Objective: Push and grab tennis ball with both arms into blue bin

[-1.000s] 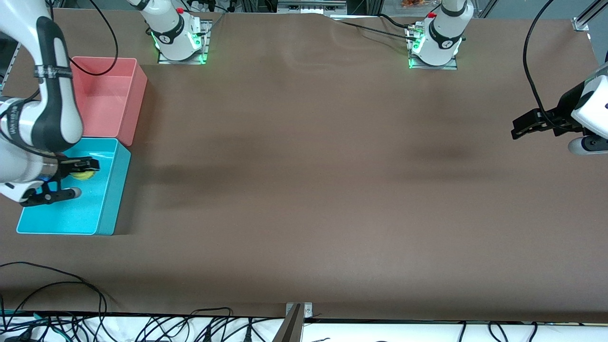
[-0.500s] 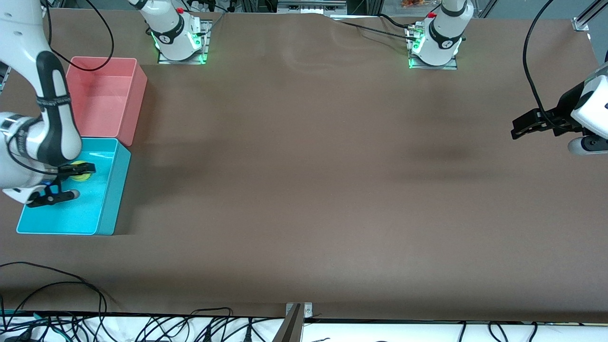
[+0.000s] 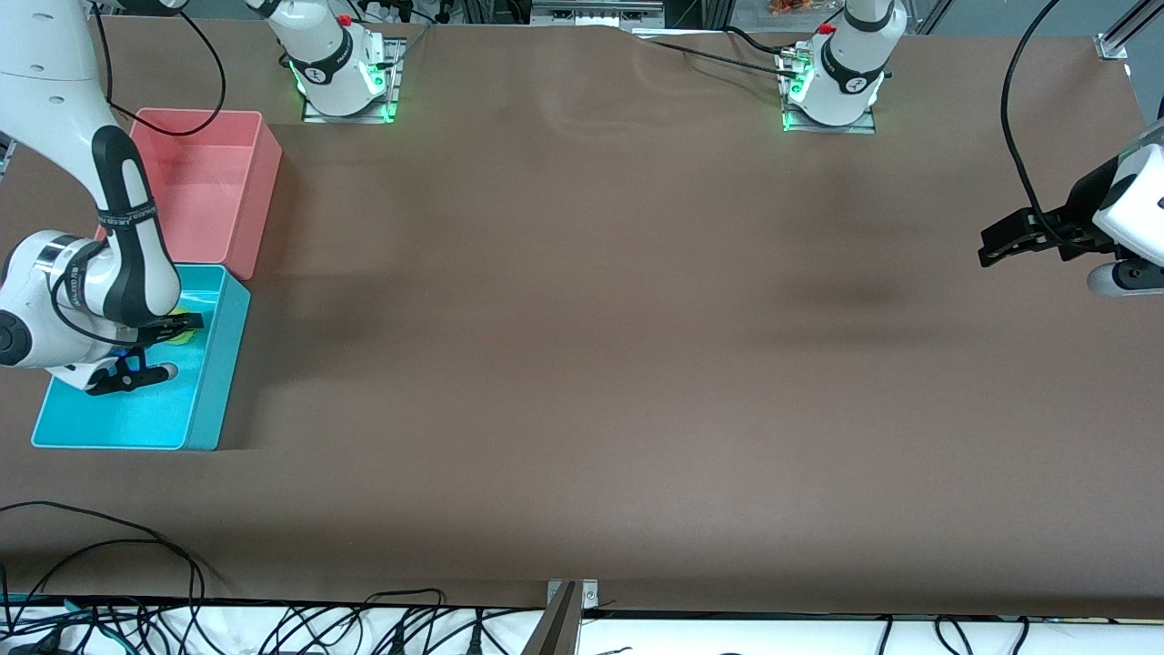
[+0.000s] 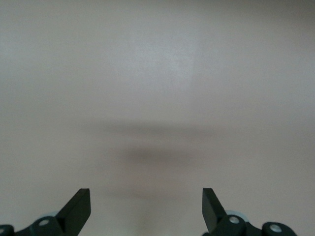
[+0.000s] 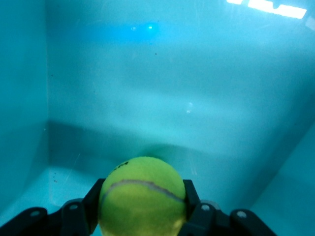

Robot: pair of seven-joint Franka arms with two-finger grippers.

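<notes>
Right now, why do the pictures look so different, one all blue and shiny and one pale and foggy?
Right wrist view: the camera is inside the blue bin, so blue fills it, with bright glare streaks on a wall and a dark shadow under the tennis ball. Left wrist view: only bare table, washed-out and soft, with a faint smudgy shadow. Front view: evenly lit, sharp.

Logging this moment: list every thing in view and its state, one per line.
tennis ball: clamped in the right gripper, inside the blue bin
right gripper: shut on the ball
left gripper: open, empty, waiting over bare table
blue bin: upright
pink bin: upright, empty
</notes>
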